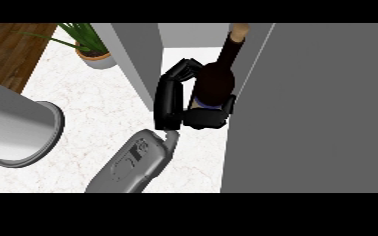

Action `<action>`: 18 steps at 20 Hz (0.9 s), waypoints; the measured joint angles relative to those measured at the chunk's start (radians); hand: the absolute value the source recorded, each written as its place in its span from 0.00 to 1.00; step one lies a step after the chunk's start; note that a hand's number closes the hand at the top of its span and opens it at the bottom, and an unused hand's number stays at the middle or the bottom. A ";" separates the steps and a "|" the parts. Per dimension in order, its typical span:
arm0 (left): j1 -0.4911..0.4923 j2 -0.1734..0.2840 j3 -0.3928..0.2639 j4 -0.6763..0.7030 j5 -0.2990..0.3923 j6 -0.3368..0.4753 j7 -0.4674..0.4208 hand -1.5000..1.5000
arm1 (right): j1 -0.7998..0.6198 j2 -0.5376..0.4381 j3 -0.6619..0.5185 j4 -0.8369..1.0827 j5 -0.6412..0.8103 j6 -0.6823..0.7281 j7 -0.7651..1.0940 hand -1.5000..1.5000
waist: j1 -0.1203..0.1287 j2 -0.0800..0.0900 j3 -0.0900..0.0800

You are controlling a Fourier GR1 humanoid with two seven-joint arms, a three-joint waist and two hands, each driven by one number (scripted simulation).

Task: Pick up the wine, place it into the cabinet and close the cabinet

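Left hand (176,100) is curled round the wine (219,77), bottle upright in its grasp, already between the cabinet (140,55) walls. Step: placing. Next, likely: set it down, release, pull the hand out, then swing the door (310,110) beside it closed.

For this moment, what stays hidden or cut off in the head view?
- Wine bottle: lower body hidden by the robot hand curled round it.
- Cabinet interior: screened by its grey panels.
- Plant: leaves cut by the top edge.
- Other robot hand: not shown.
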 measured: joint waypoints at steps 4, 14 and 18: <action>0.009 0.002 0.013 0.047 -0.020 -0.015 -0.044 1.00 | -0.008 0.000 -0.001 0.000 -0.003 -0.004 0.010 0.00 | 0.001 0.000 0.000; 0.008 0.004 0.104 0.175 0.010 -0.072 -0.179 1.00 | 0.024 0.013 0.018 -0.002 0.001 0.000 -0.017 0.00 | 0.002 0.000 0.000; -0.028 0.004 0.153 0.231 0.028 -0.093 -0.195 1.00 | 0.041 0.015 0.028 -0.005 0.002 0.004 -0.024 0.00 | 0.000 0.000 0.000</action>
